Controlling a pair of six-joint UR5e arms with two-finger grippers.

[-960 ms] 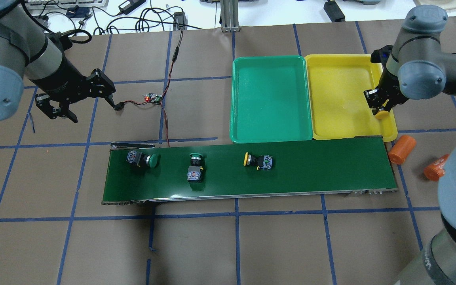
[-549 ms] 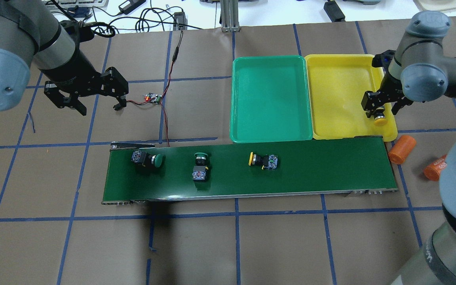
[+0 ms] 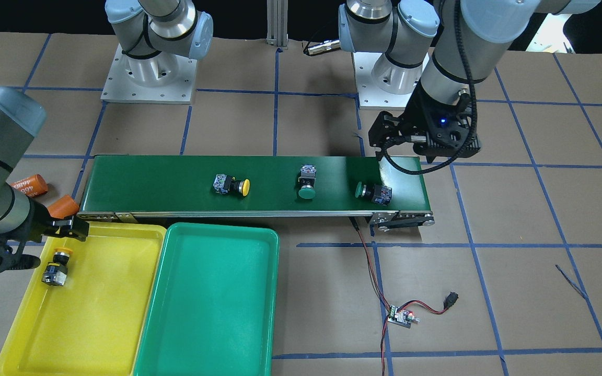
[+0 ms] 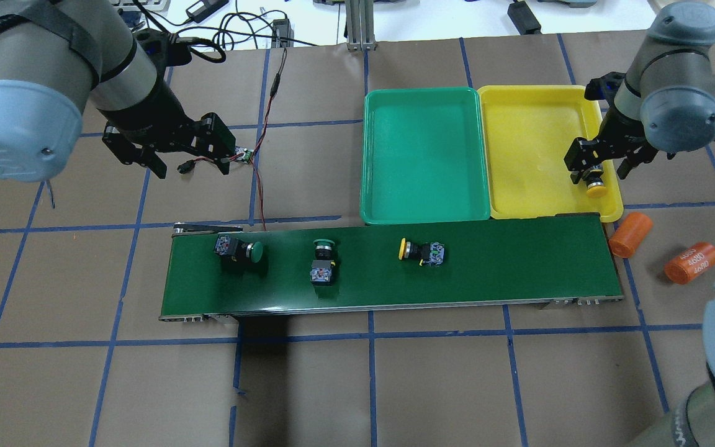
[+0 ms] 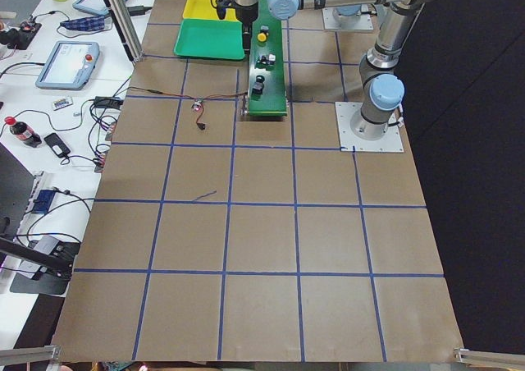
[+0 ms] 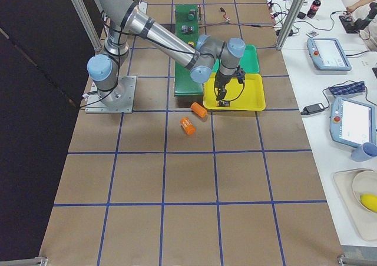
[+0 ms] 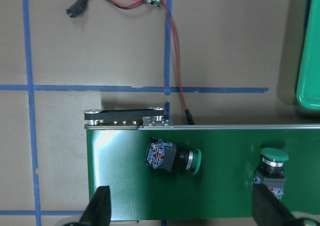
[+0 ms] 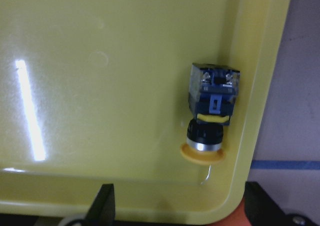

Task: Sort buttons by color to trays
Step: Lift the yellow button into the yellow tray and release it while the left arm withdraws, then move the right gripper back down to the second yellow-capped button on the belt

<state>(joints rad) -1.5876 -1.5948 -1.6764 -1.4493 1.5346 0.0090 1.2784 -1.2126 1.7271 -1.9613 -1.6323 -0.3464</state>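
Your right gripper [image 4: 601, 169], spread and empty, hangs over the yellow button [image 8: 212, 106] at the yellow tray's [image 8: 100, 111] lower right. The left gripper [image 7: 185, 208], spread too, overlooks the belt's [image 7: 125, 186] green button [image 7: 172, 157]. It looks light, hard and likely to roll, so pinch its boxy body.

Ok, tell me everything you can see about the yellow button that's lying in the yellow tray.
The yellow button lies on its side on the floor of the yellow tray, beside a wall near a corner. It has a round yellow cap, a silver ring, a black collar, then a boxy black body with a blue-grey block behind. It looks like hard plastic. The right gripper hangs above it, fingers spread, not touching it.
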